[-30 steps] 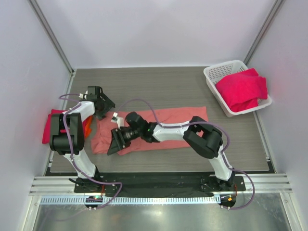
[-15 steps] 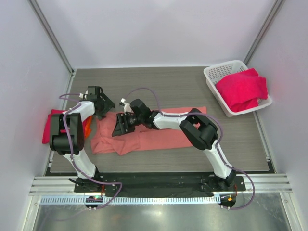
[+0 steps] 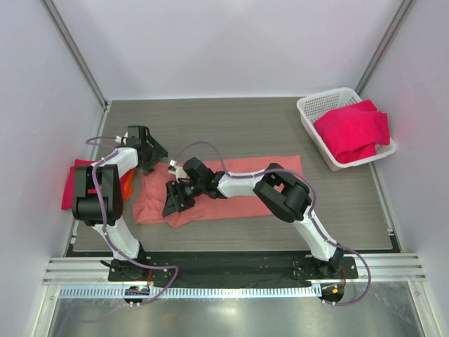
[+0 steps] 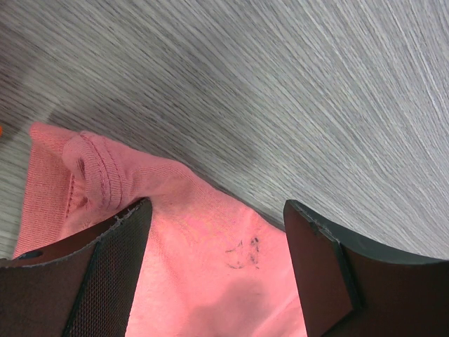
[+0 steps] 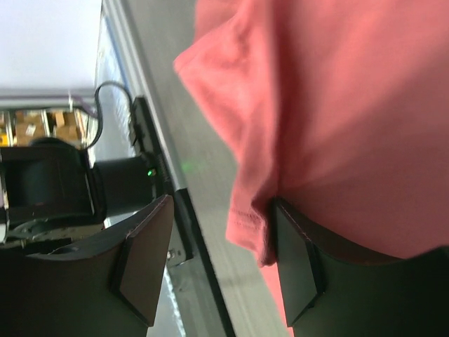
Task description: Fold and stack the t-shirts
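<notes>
Salmon-pink tee (image 3: 242, 184) lay as a long strip on the surface (image 3: 280, 133), mostly flat, w/ its rumpled end under both end effectors. The left end effector (image 3: 147, 153) hung over the far corner of that end, fingers apart. Cloth showed between and below them and the ribbed hem lay just ahead, but nothing was pinched. The right end effector (image 3: 174, 199) sat at the near edge of the same end, fingers also apart. A fold of hem lay against one finger (image 5: 298, 270) and the other stood clear of the cloth, so there was no grip there either.

Crimson tees (image 3: 353, 130) sat in the white basket (image 3: 309, 112), well off beyond the right end effector's arm. Another red tee (image 3: 70, 184) lay outboard of the left arm.

Likely trouble, as a judgement:
- The right fingers could shut on thin air or on one layer only, since cloth touched just one finger, and the corner would then slip on lift.
- The left could grab the bunched hem lump and carry a crooked edge into the fold.
- W/ only one side holding, the end would twist and the fold go skew.
- The right arm lay across the tee lengthwise, so a sweep that way could drag cloth and wrinkle the flat part.
</notes>
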